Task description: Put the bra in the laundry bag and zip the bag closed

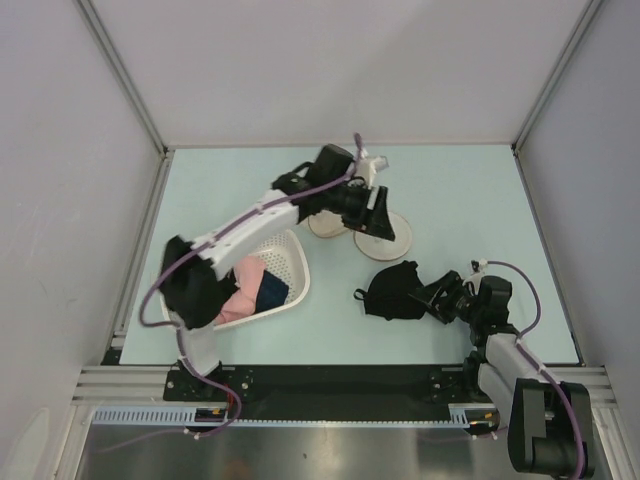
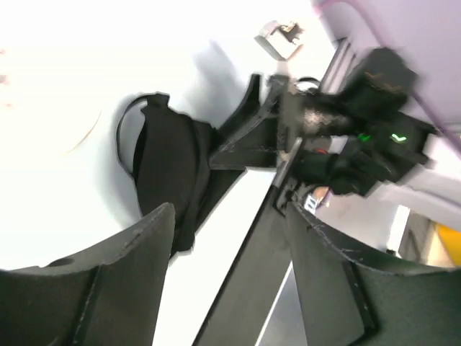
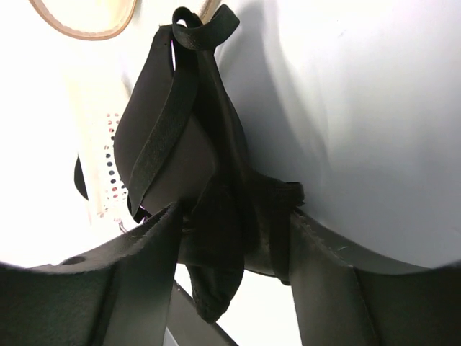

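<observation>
The black bra [image 1: 393, 293] lies bunched on the table in front of the right arm. My right gripper [image 1: 432, 296] is at its right edge. In the right wrist view the gripper [image 3: 234, 216] is closing on a fold of the bra [image 3: 180, 137], whose straps trail away from the fingers. The cream laundry bag [image 1: 388, 238] lies open as two round halves at the table's middle; its rim shows in the right wrist view [image 3: 83, 21]. My left gripper [image 1: 378, 222] hovers over the bag. In the left wrist view it [image 2: 229, 216] is open and empty, looking toward the bra [image 2: 169, 173].
A white perforated basket [image 1: 297, 256] stands at the left, under the left arm, holding a pink garment [image 1: 245, 285] and a navy cloth [image 1: 272, 290]. Grey walls enclose the table on three sides.
</observation>
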You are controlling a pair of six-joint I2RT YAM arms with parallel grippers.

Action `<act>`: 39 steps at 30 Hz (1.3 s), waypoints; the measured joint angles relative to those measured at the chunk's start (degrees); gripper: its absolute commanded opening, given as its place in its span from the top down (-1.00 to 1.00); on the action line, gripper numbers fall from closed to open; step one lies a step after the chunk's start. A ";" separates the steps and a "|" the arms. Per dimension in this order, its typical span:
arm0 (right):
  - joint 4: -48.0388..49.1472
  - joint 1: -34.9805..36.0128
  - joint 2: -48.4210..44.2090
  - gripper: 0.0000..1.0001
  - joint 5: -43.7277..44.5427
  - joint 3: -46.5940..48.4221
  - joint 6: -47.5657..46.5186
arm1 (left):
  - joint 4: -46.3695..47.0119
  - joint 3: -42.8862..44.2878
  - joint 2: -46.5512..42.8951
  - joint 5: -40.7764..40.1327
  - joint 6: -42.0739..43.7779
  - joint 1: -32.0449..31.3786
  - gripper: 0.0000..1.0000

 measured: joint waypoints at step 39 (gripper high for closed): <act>-30.18 3.06 -3.76 1.00 -6.80 32.85 3.32 | 15.67 -45.64 -52.24 -20.44 -1.16 -8.50 -0.62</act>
